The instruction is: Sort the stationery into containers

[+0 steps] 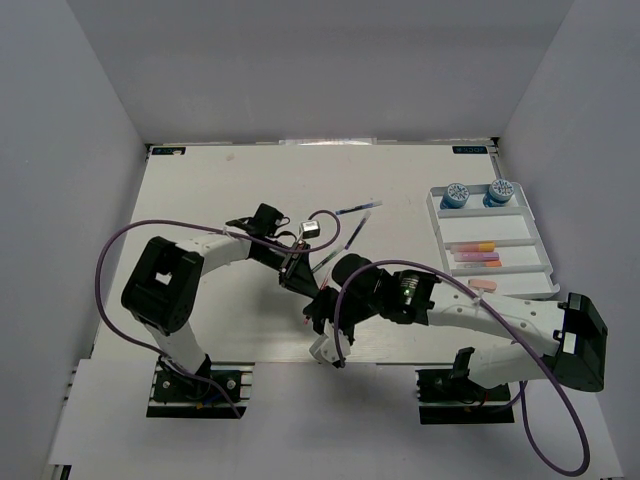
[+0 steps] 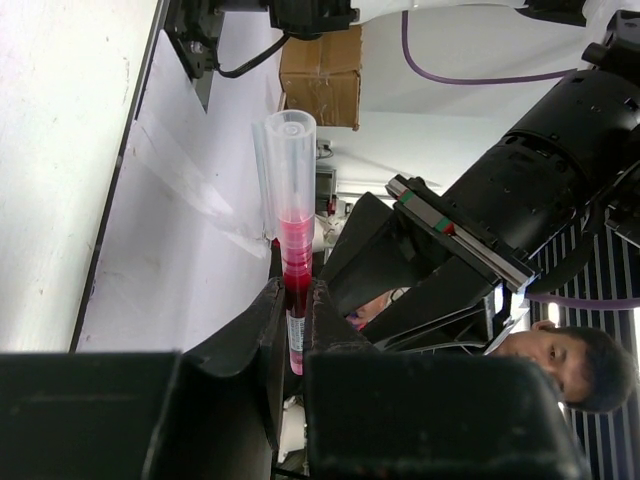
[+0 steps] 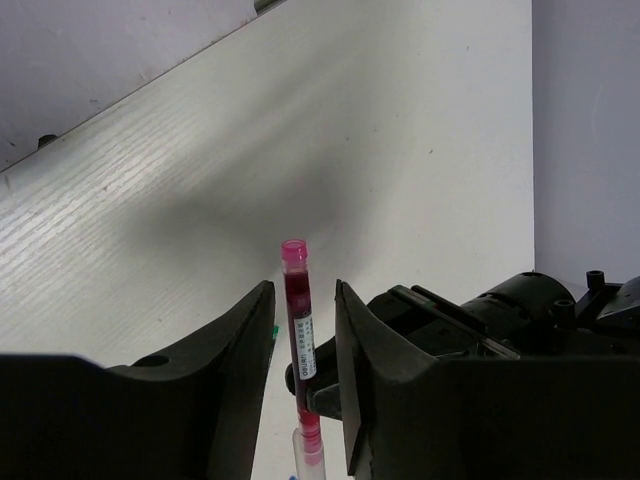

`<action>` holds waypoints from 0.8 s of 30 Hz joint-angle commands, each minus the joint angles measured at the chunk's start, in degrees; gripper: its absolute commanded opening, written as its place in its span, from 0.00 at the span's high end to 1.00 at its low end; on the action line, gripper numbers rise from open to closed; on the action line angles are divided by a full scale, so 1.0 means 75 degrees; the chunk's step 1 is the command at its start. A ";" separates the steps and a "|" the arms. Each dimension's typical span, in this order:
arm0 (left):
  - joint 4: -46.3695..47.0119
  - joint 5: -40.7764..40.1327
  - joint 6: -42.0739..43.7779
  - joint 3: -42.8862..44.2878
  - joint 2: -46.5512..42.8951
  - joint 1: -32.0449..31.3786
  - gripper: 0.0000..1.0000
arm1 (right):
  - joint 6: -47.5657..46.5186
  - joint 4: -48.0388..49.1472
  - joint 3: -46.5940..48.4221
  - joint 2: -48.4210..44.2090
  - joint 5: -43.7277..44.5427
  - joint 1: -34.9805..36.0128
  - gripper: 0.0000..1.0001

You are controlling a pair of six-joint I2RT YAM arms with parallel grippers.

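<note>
My left gripper (image 1: 306, 288) (image 2: 297, 292) is shut on a red pen (image 2: 290, 235) with a clear cap and holds it above the table's middle. The pen also shows in the right wrist view (image 3: 298, 320), standing between the fingers of my right gripper (image 1: 326, 318) (image 3: 300, 292), which is open with a gap on both sides. The left fingers (image 3: 322, 388) clamp the pen lower down. The white divided tray (image 1: 483, 226) lies at the right, with orange and pink highlighters (image 1: 474, 252) and a pink eraser-like piece (image 1: 483, 285) in it. Dark thin pens (image 1: 357, 209) (image 1: 351, 238) lie on the table.
Two blue-capped round items (image 1: 456, 194) (image 1: 500, 192) stand in the tray's far compartment. A purple cable (image 1: 322, 216) loops over the left arm. White walls close in the table on three sides.
</note>
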 commanded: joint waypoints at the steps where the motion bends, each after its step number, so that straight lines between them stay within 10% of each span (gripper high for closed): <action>1: 0.0460 0.1241 -0.0247 -0.0065 -0.0404 0.0044 1.00 | -0.0197 0.0052 -0.0004 0.0063 0.0159 0.0106 0.64; 11: 0.0659 0.1241 -0.0352 -0.0170 -0.0532 0.0044 0.98 | -0.0162 0.0333 -0.0109 0.0146 0.0358 0.0118 0.93; 17: 0.0531 0.0773 -0.0247 -0.0147 -0.0836 0.0044 0.02 | -0.0069 0.0579 -0.0297 -0.0159 0.0650 0.0235 1.00; 24: -0.1119 -0.2276 0.0924 0.0860 -0.1573 0.0476 0.02 | 0.0622 0.0228 -0.0203 -0.0604 0.1213 0.0457 1.00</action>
